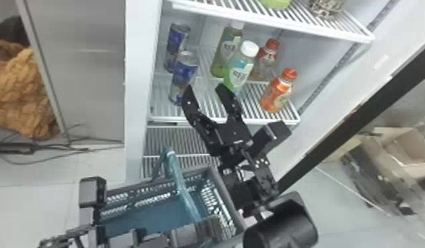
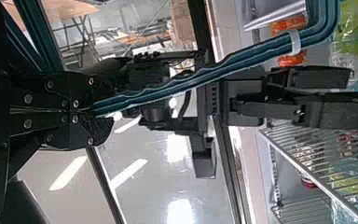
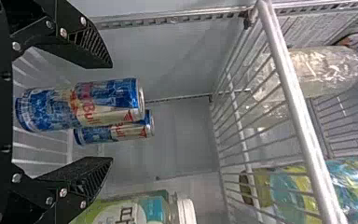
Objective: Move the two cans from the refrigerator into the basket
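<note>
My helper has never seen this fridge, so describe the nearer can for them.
Find the open refrigerator, then its wire shelf holding green and orange bottles. At that shelf's left end stands the can, blue with a silvery top. It is the one nearer the shelf's front edge; its matching neighbour stands behind it.

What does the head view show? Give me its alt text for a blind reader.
The robot's right gripper, jaws open, is close to the nearer of two blue cans standing left of four bottles on a refrigerator shelf. Below, the left gripper holds the handle of a blue-green basket.
</note>
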### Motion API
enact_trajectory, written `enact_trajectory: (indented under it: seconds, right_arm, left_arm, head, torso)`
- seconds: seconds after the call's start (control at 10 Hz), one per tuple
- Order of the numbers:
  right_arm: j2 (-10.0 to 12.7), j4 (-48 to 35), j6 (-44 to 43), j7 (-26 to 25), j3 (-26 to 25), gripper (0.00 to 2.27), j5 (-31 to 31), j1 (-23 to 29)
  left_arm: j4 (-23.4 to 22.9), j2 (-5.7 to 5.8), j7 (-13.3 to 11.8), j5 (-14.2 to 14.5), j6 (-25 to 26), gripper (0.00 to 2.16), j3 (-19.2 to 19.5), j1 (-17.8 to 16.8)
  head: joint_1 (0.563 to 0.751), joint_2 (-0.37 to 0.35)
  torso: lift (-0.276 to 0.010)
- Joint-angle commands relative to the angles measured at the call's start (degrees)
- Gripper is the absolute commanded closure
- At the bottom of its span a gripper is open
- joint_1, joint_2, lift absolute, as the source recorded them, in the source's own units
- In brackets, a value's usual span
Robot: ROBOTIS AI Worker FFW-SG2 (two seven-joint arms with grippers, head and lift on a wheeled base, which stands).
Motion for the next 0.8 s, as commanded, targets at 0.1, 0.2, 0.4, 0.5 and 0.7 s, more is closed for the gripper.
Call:
enact_trajectory:
  seconds: [0.1, 0.2, 0.4, 0.5, 0.7]
  right_arm:
    - [-0.53, 3.78, 0.42, 0.00, 1.73, 0.33, -0.19, -4.19]
    - [-0.70, 5.05, 0.56, 0.09, 2.53, 0.33, -0.76, -5.60]
    - [-0.79, 7.30, 0.98, 1.23, 2.88, 0.34, -1.21, -8.27]
    - [-0.88, 8.28, 1.40, 1.76, 3.22, 0.35, -1.33, -9.54]
    - [-0.97, 10.11, 1.55, 2.03, 3.91, 0.36, -1.44, -11.79]
  left_arm:
    - [0.00, 0.04, -0.01, 0.12, 0.00, 1.19, -0.06, -0.17]
    - [0.00, -0.05, 0.08, 0.12, 0.00, 1.19, -0.06, -0.17]
    - [0.00, -0.05, 0.08, 0.12, 0.00, 1.19, -0.06, -0.31]
    - [0.00, 0.04, 0.08, 0.12, 0.00, 1.19, -0.17, -0.45]
    - [0.00, 0.04, 0.08, 0.12, -0.14, 1.19, -0.29, -0.59]
  head:
    - [0.695, -0.350]
    - [0.695, -0.350]
    - [0.695, -0.350]
    - [0.695, -0.348]
    - [0.695, -0.336]
  torso:
    - [-0.276]
    - [-0.276]
    - [-0.276]
    - [-0.276]
    - [-0.276]
